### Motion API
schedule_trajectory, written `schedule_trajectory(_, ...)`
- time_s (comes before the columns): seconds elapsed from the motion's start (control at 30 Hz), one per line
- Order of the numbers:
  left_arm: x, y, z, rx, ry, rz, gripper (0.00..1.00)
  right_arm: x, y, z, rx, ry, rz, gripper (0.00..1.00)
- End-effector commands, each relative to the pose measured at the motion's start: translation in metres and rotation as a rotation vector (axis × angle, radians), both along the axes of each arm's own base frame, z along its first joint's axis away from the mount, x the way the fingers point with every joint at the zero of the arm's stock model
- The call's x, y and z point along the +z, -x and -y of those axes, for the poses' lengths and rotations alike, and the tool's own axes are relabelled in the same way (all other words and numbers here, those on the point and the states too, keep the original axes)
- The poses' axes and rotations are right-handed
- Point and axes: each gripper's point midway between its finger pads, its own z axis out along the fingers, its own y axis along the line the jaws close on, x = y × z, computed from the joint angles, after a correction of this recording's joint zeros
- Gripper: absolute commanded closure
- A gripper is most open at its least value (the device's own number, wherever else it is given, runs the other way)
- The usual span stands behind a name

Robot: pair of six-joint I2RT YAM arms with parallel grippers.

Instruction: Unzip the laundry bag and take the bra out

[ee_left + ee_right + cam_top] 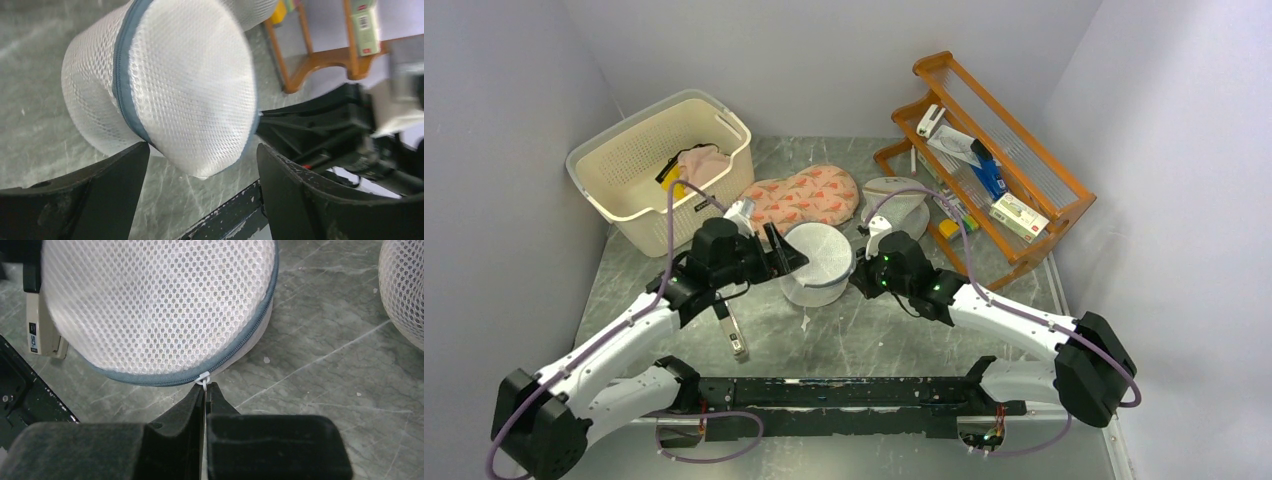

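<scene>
White mesh laundry bag (817, 262), drum-shaped, stands on the grey marbled tabletop (874, 340) in the top view. The left tool (789, 250) is against its left side and the right tool (860, 277) at its right side. A cream basket (644, 220) is behind-left of the bag, a wooden rack (936, 65) behind-right, and a cone-shaped mesh bag (902, 205) just behind-right.

Left wrist view: the bag sits between the spread fingers (100, 195). The tool is released; contact cannot be told.

Right wrist view: the tool is clenched on the white zip pull (202, 378) at the bag's near rim. The grey zip (150, 381) is closed along the visible stretch.
</scene>
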Motion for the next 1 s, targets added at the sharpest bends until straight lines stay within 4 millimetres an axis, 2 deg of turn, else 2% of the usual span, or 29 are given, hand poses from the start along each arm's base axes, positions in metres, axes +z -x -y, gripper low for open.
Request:
schedule_trajectory(0.0, 0.054, -0.010, -0.009, -0.049, -0.073, 0.227, 0.09, 0.008, 0.000, -0.003, 0.020, -0.034, 0.020, 1.00)
schedule_trajectory(0.13, 0.083, -0.011, -0.002, -0.148, -0.101, 0.362, 0.09, 0.011, -0.001, -0.003, 0.013, -0.046, 0.036, 1.00)
schedule_trajectory(0.2, 0.088, -0.010, 0.008, -0.225, -0.106, 0.398, 0.12, 0.014, -0.002, -0.004, 0.011, -0.051, 0.042, 1.00)
schedule_trajectory(0.3, 0.089, -0.005, 0.024, -0.336, -0.121, 0.431, 0.12, 0.021, -0.005, -0.005, 0.006, -0.055, 0.054, 1.00)
schedule_trajectory(0.4, 0.077, -0.001, 0.039, -0.445, -0.205, 0.464, 0.12, 0.023, -0.008, -0.005, -0.012, -0.064, 0.062, 1.00)
schedule_trajectory(0.57, 0.047, 0.010, 0.062, -0.583, -0.445, 0.502, 0.01, 0.031, -0.007, -0.011, 0.011, -0.094, 0.066, 1.00)
schedule_trajectory(0.63, 0.035, 0.014, 0.069, -0.604, -0.533, 0.512, 0.01, 0.031, -0.005, -0.011, 0.015, -0.100, 0.066, 1.00)
schedule_trajectory(0.7, 0.025, 0.016, 0.075, -0.602, -0.609, 0.521, 0.03, 0.031, -0.005, -0.012, 0.017, -0.106, 0.066, 1.00)
schedule_trajectory(0.77, 0.022, 0.010, 0.075, -0.561, -0.657, 0.534, 0.07, 0.031, -0.004, -0.012, 0.019, -0.108, 0.063, 1.00)
schedule_trajectory(0.97, 0.017, 0.002, 0.083, -0.521, -0.637, 0.556, 0.17, 0.032, -0.001, -0.009, 0.015, -0.113, 0.063, 1.00)
